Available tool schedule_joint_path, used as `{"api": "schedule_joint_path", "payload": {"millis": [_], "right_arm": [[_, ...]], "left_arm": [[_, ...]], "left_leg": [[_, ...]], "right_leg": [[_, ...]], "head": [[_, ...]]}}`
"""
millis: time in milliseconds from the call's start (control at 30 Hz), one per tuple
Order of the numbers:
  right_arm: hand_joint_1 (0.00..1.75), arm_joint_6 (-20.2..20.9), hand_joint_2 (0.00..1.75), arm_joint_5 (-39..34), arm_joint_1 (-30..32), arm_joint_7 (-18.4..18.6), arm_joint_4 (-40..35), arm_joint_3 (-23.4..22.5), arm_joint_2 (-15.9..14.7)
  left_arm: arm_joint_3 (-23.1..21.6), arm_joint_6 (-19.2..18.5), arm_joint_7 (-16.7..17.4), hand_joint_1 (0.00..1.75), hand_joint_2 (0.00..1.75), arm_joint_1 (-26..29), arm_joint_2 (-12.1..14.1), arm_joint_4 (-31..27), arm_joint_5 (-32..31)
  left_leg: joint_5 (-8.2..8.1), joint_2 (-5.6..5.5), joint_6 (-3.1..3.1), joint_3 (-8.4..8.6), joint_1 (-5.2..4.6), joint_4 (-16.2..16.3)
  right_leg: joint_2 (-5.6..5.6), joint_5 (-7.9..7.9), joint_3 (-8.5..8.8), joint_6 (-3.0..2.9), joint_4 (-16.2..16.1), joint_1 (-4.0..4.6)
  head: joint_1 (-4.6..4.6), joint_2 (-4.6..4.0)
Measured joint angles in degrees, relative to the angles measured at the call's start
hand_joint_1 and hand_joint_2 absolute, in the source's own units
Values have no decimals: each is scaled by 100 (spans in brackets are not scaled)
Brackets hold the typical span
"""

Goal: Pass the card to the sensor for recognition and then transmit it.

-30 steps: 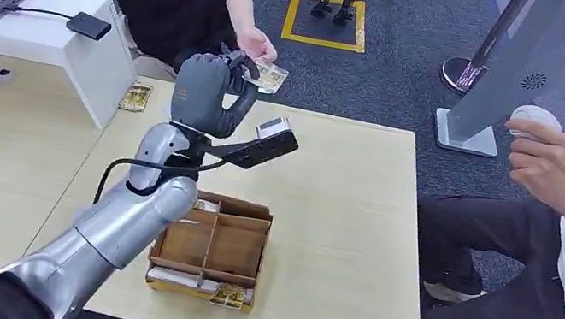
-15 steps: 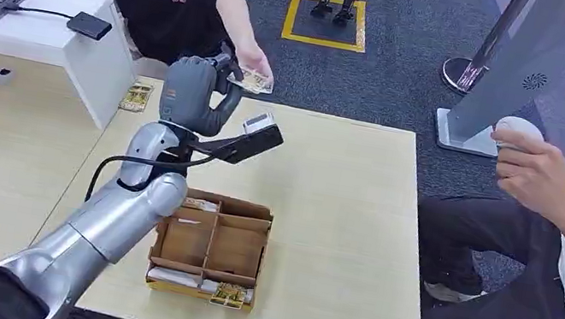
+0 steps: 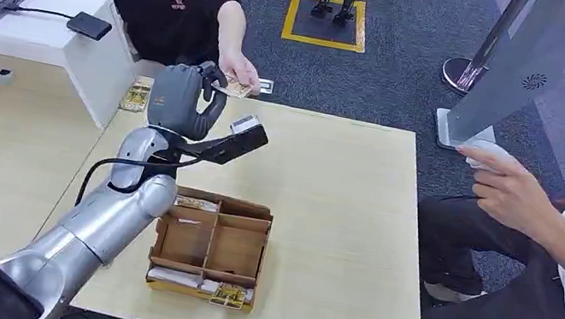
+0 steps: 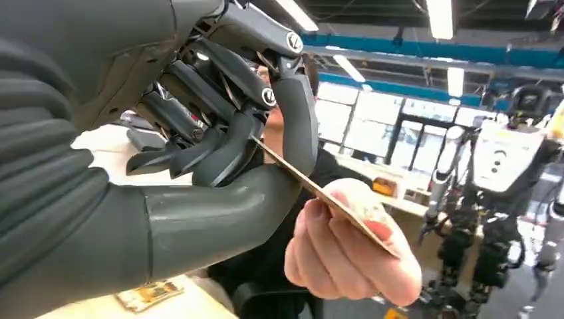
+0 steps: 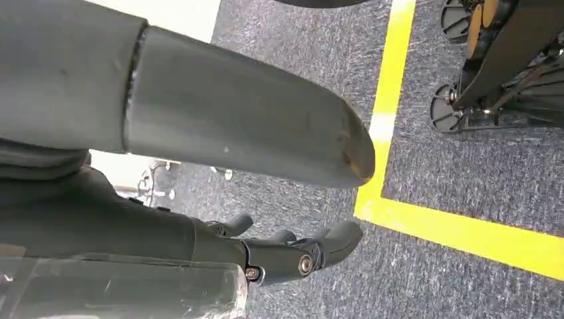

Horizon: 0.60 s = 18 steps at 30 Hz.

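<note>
Leftward drifts the left robot hand [image 3: 178,99], pinching the card [image 3: 236,88] a person's hand [image 3: 235,72] at one o'clock grips; handover underway, release next.

Dark grey carpet [image 3: 414,77] is marked with a yellow square [image 3: 326,21] at upper centre. A pale wooden table [image 3: 339,212] is seen mid-frame.
</note>
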Motion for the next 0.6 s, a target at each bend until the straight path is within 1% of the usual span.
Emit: {"api": "schedule_joint_path", "payload": {"millis": [33, 67, 100, 233, 400, 433, 533, 600], "right_arm": [[0, 0, 0, 0, 0, 0, 0, 0, 7], [0, 2, 0, -2, -1, 0, 0, 2, 11], [0, 4, 0, -4, -2, 0, 0, 2, 13], [0, 7, 0, -39, -2, 18, 0, 0, 22], [0, 2, 0, -70, 0, 33, 0, 0, 29], [0, 0, 0, -74, -1, 33, 0, 0, 31], [0, -30, 0, -140, 3, -6, 0, -7, 42], [0, -79, 0, -190, 7, -35, 0, -24, 61]], "left_arm": [[15, 0, 2, 161, 175, -4, 2, 68, -11], [31, -2, 9, 21, 175, -3, 2, 130, -11], [48, -7, 9, 0, 175, -4, 2, 196, 7], [140, 72, -149, 0, 175, 22, -46, 480, 206], [214, 87, -258, 0, 175, 96, -103, 598, 317], [232, 87, -306, 0, 0, 113, -109, 615, 397], [334, 85, -603, 0, 0, 269, -155, 559, 866], [391, 87, -800, 0, 0, 510, -188, 335, 1253]], "left_leg": [[0, 0, 0, 0, 0, 0], [0, 0, 0, 0, 0, 0], [0, 0, 0, 0, 0, 0], [0, 0, 0, 0, 0, 0], [0, 0, 0, -1, 0, 0], [0, 0, 0, 0, 0, 0], [0, 0, 0, 0, -1, 0], [0, 0, 0, 0, 0, 0]], "right_leg": [[0, 0, 0, 0, 0, 0], [0, 0, 0, 0, 0, 0], [0, 0, 0, 0, 0, 0], [0, 0, 0, 0, 0, 0], [0, 0, 0, 0, 0, 0], [0, 0, 0, 0, 0, 0], [0, 0, 0, 0, 0, -1], [1, 0, -1, 0, -1, 0]], "head": [[0, 0], [0, 0], [0, 0], [0, 0], [2, 0], [0, 0], [2, 0], [0, 0]]}}
